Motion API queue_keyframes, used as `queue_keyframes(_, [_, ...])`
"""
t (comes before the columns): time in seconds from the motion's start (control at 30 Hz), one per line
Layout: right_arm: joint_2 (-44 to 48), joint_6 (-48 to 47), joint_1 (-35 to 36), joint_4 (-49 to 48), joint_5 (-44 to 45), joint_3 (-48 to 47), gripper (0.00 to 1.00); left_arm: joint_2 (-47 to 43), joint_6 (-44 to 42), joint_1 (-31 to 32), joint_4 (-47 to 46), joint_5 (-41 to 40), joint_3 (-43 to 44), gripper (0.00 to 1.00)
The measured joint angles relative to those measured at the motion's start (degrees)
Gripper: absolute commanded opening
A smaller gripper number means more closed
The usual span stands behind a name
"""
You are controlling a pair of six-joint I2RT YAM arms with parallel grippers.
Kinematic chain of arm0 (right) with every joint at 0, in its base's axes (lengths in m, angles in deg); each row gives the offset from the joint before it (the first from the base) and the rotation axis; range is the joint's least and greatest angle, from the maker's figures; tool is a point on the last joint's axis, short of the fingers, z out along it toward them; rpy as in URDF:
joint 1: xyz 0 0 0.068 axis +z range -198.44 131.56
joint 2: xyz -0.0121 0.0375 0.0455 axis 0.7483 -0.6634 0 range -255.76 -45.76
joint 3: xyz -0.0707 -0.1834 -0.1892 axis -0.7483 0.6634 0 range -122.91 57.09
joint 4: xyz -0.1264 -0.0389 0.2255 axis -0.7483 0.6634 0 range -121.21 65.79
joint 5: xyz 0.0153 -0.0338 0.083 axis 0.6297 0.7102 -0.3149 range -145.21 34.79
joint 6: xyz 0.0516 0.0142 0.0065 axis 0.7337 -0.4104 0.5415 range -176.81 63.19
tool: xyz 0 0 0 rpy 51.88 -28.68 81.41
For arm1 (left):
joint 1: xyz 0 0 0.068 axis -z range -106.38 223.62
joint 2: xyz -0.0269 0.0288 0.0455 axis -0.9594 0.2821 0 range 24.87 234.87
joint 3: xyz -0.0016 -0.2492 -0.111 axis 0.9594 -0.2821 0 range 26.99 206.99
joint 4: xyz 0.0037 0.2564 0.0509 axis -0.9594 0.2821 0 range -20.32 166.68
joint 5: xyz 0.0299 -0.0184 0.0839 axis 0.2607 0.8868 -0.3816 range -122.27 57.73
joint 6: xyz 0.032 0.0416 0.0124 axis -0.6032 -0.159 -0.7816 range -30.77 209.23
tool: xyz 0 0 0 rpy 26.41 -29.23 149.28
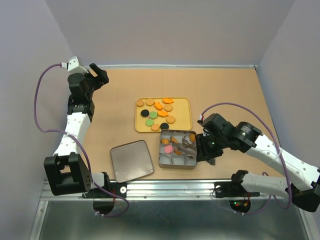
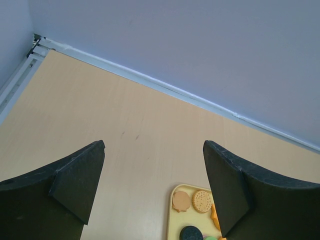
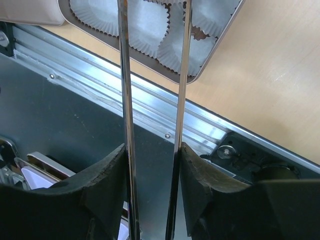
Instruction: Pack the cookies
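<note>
Now clamping tongs [image 3: 125, 100] in right tool [image 3: 152, 156], left tool [image 2: 152, 185] spread.
Could snag a paper cup [image 3: 145, 25], shoving tin [image 1: 176, 164] off counter's [image 1: 225, 95] near edge.

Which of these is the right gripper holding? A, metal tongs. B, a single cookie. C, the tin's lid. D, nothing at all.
A: the right gripper is clamped on metal tongs, whose two thin blades reach toward the tin.
</note>
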Motion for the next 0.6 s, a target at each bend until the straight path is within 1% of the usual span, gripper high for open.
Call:
queue_keyframes(0.17, [-0.7, 0.2, 0.0, 0.4, 0.0, -1.8, 0.48, 0.0, 0.0, 0.0, 0.0, 0.0, 0.0, 0.91])
queue_keyframes(0.27, [-1.4, 0.1, 0.0, 0.4, -0.9, -5.3, 0.48, 0.0, 0.0, 0.0, 0.0, 0.0, 0.0, 0.91])
queue_keyframes(0.4, [-3.2, -0.3, 0.0, 0.2, -3.4, -12.3, 0.48, 0.0, 0.0, 0.0, 0.0, 0.0, 0.0, 0.91])
queue_keyframes(0.5, [-5.8, -1.1, 0.0, -0.4, -3.8, -16.6, 0.48, 0.0, 0.0, 0.0, 0.0, 0.0, 0.0, 0.91])
queue_keyframes(0.6, [-10.7, -2.1, 0.0, -1.1, -1.9, -20.5, 0.48, 0.0, 0.0, 0.0, 0.0, 0.0, 0.0, 0.91])
